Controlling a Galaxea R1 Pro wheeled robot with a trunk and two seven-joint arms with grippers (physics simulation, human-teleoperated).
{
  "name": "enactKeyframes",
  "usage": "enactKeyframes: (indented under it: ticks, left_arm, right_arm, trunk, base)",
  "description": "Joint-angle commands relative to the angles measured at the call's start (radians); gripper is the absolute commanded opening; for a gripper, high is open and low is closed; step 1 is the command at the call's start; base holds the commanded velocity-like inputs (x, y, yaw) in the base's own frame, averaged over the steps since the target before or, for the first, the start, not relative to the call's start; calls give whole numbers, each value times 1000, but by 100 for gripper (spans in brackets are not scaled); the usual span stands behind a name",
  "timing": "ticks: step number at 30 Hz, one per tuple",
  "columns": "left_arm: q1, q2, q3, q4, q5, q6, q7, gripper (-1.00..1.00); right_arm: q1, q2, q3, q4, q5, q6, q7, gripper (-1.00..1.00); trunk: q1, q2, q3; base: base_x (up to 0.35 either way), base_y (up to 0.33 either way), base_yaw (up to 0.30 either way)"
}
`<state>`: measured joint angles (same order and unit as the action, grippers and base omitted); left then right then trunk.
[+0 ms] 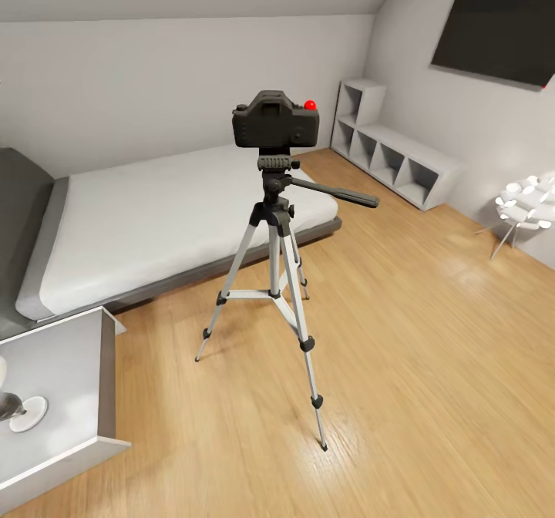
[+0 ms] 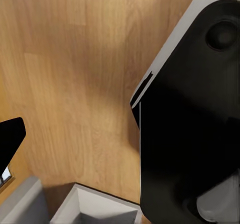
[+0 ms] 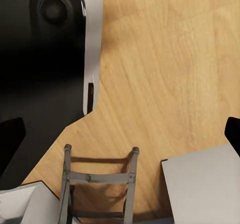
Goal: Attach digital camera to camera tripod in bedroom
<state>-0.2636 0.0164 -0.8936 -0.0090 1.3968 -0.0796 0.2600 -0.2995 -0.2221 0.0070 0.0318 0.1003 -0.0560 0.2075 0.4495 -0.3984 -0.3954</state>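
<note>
Both arms hang low, wrists aimed down. Left pincer [image 2: 65,134]: one dark fingertip [image 2: 10,139] at the frame edge, probably open. Right pincer [image 3: 122,134] spread wide, nothing between its fingertips [image 3: 11,136].

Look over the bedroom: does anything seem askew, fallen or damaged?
Nothing stands out. The camera sits level on the tripod, whose three legs are spread on the floor. The bed is flat and tidy, the shelves stand against the wall.

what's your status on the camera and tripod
Digital camera sitting on camera tripod head, upright by the bed. Right gripper open and empty, left probably open. Floor around tripod legs unobstructed.
</note>
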Motion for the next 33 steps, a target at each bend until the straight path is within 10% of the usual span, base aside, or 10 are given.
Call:
enactKeyframes:
  ticks: [1, 33]
  left_arm:
    - [0, 0, -8, -1, 8, -2, 4, 100]
    - [1, 9, -7, 6, 7, 18, -171, 100]
  right_arm:
    - [-1, 0, 0, 3, 10, -6, 1, 100]
    - [-1, 3, -1, 3, 6, -44, 0, 100]
  trunk:
    - [0, -2, -1]
    - [0, -2, 5]
  base:
    - [0, 0, 0]
    - [0, 0, 0]
